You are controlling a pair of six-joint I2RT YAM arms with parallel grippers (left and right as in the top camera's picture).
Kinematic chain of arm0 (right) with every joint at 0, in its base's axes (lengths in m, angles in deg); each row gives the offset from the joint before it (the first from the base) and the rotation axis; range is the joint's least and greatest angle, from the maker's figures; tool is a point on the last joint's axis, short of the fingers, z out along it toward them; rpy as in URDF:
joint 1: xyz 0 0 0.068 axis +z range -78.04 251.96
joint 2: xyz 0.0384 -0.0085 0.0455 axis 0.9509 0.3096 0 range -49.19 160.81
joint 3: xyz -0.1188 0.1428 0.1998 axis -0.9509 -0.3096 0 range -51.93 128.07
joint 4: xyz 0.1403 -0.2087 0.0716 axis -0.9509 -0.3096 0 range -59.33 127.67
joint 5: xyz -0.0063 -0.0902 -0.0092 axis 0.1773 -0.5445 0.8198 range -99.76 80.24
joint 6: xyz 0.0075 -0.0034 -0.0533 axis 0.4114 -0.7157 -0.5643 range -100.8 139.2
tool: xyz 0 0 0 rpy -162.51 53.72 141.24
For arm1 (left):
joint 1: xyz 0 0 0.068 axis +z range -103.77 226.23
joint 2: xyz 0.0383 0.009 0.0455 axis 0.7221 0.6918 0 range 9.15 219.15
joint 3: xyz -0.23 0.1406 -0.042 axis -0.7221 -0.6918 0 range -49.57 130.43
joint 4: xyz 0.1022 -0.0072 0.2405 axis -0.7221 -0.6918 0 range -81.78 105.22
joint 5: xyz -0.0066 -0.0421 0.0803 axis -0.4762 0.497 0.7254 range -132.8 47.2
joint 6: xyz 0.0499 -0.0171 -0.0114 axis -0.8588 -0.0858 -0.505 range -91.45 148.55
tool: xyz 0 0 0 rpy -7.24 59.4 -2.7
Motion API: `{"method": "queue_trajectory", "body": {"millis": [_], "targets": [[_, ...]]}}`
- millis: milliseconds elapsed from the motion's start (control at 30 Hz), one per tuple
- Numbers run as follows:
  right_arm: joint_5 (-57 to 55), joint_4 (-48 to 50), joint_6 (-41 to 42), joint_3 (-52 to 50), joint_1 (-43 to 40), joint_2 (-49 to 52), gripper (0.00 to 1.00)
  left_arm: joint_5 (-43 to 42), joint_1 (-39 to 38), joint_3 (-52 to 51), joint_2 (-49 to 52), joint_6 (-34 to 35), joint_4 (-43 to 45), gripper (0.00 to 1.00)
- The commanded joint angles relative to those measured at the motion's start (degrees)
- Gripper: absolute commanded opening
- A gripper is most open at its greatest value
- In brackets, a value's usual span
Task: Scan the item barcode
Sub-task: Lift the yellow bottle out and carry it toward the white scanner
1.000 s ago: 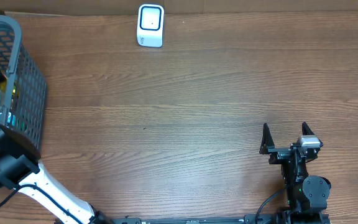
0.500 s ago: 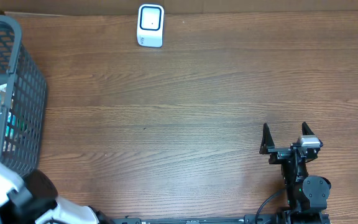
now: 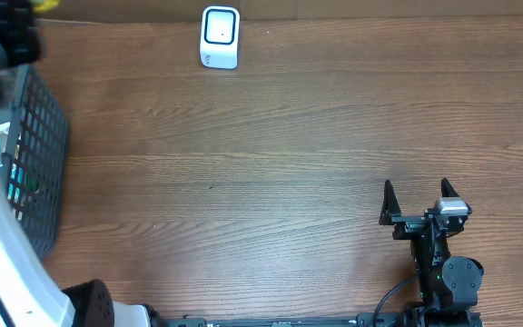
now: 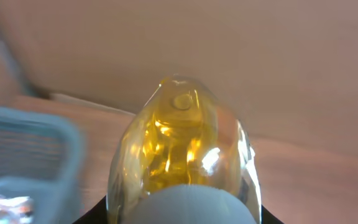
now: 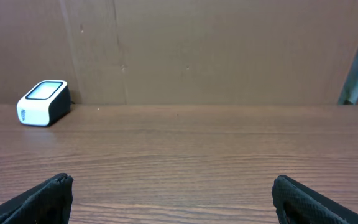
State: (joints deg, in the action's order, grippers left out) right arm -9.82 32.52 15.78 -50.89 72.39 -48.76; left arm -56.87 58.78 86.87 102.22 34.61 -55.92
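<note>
The item is a clear bottle of yellow liquid (image 4: 182, 137) with a pale cap, and it fills the left wrist view. My left gripper (image 4: 185, 216) is shut on it, with black jaw edges showing on either side of the bottle. In the overhead view that gripper (image 3: 12, 36) hangs over the back left corner, a yellow tip of the bottle (image 3: 48, 4) poking out at the top edge. No barcode shows. The white scanner (image 3: 220, 36) stands at the back of the table. My right gripper (image 3: 416, 204) rests open at the front right with nothing between its fingers.
A grey plastic basket (image 3: 34, 173) with packets inside stands at the left edge, under my left arm; its blue-grey rim (image 4: 36, 143) shows in the left wrist view. The scanner (image 5: 42, 102) sits far left in the right wrist view, before a cardboard back wall (image 5: 229, 50).
My left arm has swung from the front left up over the basket to the back left corner, carrying the yellow bottle. The right arm has not moved.
</note>
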Motion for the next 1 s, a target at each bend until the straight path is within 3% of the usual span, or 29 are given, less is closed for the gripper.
{"method": "queue_trajectory", "body": {"millis": [0,400,600,967], "targets": [[-0.24,0.33,-0.28,-0.59,0.26,-0.26,1.0,3.52,-8.76,1.01,-1.36,0.13,-2.21,0.38],[-0.24,0.35,-0.28,-0.59,0.26,-0.26,1.0,9.27,-33.9,0.94,8.66,-1.11,-10.84,0.36],[-0.26,0.35,-0.28,-0.59,0.26,-0.26,1.0,9.62,-40.87,0.94,17.35,-14.71,-12.96,0.36],[-0.26,0.35,-0.28,-0.59,0.26,-0.26,1.0,6.54,-47.06,0.92,30.69,-36.37,-17.57,0.36]]}}
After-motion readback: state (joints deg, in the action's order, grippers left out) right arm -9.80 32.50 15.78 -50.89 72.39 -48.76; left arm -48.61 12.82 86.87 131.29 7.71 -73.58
